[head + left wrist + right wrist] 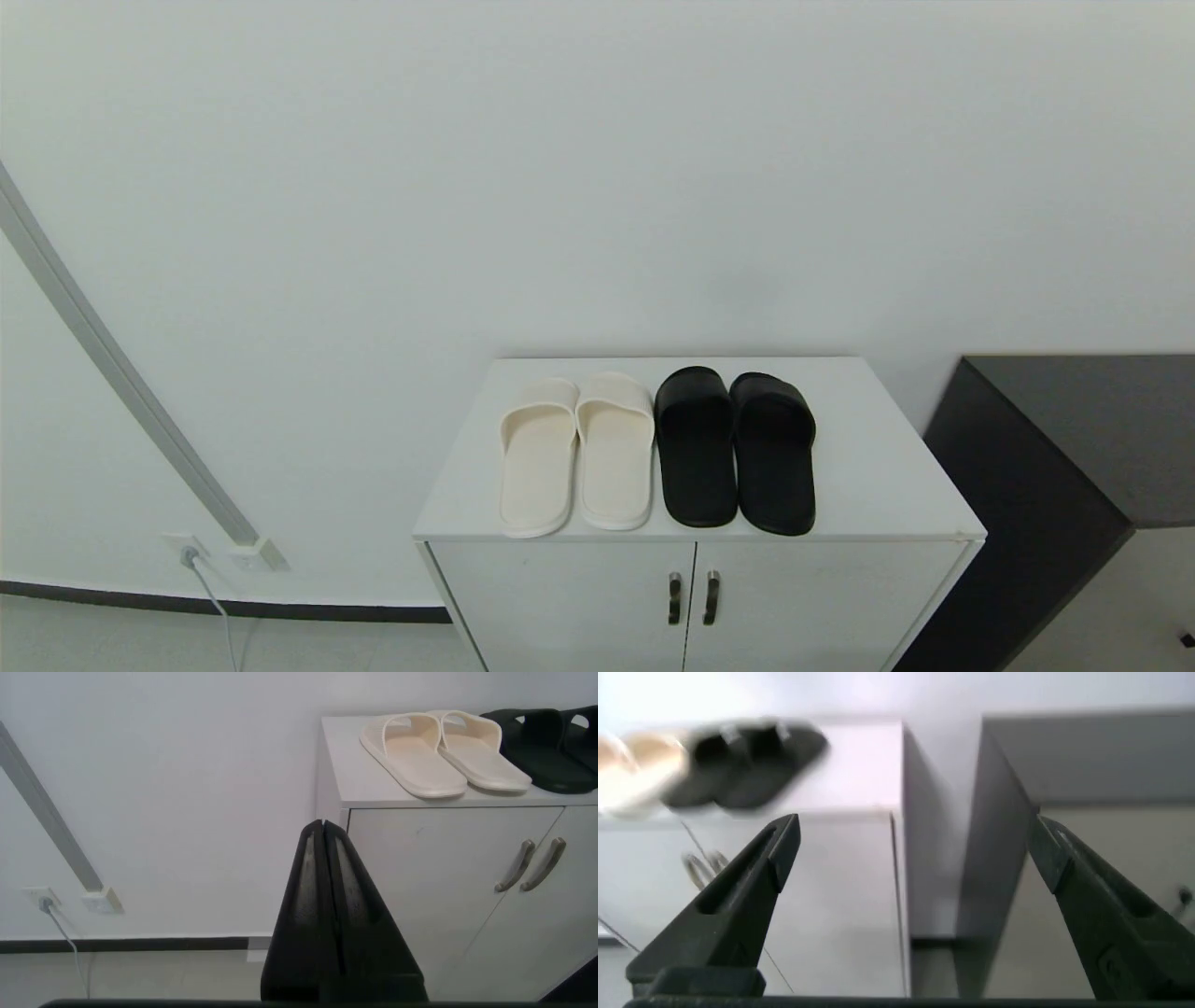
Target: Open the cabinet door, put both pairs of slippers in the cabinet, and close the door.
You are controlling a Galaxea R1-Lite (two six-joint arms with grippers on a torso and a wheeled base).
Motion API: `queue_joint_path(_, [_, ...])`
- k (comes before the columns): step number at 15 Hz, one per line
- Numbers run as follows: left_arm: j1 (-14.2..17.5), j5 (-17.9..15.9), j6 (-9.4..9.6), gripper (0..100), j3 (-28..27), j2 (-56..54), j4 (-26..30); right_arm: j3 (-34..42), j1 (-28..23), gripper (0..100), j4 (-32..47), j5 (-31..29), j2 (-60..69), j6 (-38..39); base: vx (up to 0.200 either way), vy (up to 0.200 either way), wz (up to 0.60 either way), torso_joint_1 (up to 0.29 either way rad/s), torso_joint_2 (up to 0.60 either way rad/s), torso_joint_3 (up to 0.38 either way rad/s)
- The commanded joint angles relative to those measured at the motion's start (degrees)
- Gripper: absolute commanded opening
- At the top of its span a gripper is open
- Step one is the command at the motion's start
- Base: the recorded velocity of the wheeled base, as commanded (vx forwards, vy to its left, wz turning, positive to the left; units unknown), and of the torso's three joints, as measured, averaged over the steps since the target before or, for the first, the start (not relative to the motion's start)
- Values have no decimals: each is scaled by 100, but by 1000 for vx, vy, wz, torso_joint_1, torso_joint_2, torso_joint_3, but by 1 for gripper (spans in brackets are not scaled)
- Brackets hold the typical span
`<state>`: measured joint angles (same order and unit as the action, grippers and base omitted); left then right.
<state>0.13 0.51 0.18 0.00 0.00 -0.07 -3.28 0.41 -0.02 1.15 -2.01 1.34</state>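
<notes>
Looks like start state: nothing of task done.

Cabinet (560, 607): white, two doors, both shut. Left door handle (674, 598) & right door handle (711, 597) are slim vertical bars, just beside each other at the centre seam.

White slippers (576, 455) & black slippers (735, 450) lie on the cabinet top, white on robot's left, black on right, pairs just beside one another. Toes to the wall, heels at the front edge. Prob. staged that way so heels can be pinched from the front, and so the doors swing w/o hitting them.

Left gripper (323, 826): clenched, fingers flat together, holding nothing. Sits off the cabinet's left front corner, below top level.

Right gripper (915, 831): released, jaws wide apart, nothing between. Faces the cabinet's right side and the gap to the dark unit (1046, 485).

Judgement: door comes first. The open right gripper seems better set for a handle. Risk: handles are so close that a wide grasp could catch both. Dark unit may limit right door swing, can't tell.
</notes>
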Motion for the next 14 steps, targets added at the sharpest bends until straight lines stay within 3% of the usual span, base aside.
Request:
queue_joint_path(1, [4, 2, -1, 0, 0, 0, -1, -771, 117, 100, 29, 52, -1021, 182, 0, 0, 0, 0, 0, 0])
queue_joint_path(4, [-5, 19, 17, 0, 0, 0, -1, -806, 187, 100, -173, 949, -2585, 50, 0, 0, 0, 0, 0, 0])
queue_joint_path(6, [4, 10, -1, 0, 0, 0, -1, -938, 310, 100, -349, 1125, -3244, -20, 0, 0, 0, 0, 0, 0])
queue_joint_path(8, [-5, 2, 8, 0, 0, 0, -1, -1386, 969, 100, -648, 1125, -4246, 455, 0, 0, 0, 0, 0, 0])
queue_joint_path(10, [4, 2, -1, 0, 0, 0, -1, -1975, 1681, 100, -692, 1019, -4932, 982, 0, 0, 0, 0, 0, 0])
queue_joint_path(14, [4, 2, -1, 0, 0, 0, -1, -2652, 3096, 100, -745, -220, -6197, 1228, 0, 0, 0, 0, 0, 0])
